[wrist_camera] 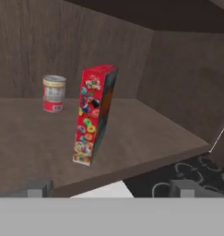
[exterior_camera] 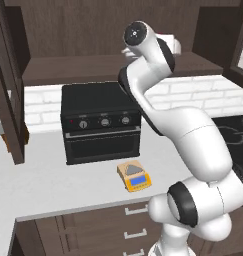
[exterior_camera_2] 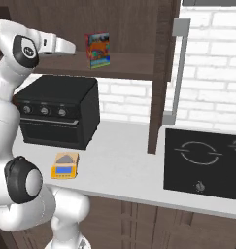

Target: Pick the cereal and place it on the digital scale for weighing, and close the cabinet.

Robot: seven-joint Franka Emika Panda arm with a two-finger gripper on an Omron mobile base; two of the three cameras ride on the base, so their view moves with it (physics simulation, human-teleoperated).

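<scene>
So right now I've got the fingers spread wide and empty, lined up in front of the cereal, which stands upright on the cabinet shelf straight ahead of them, still apart from the tips. A small red-labelled can sits further back and off to one side, so I'd guess it stays clear if I go straight in. My plan: ease forward until the box's narrow edge sits between the tips, then squeeze across the flat faces, since it looks tall and tippy. Below the fingers is the white surface with a black toaster oven and the digital scale in front of it. A cooktop lies off to the side, and the cabinet doors hang open.
</scene>
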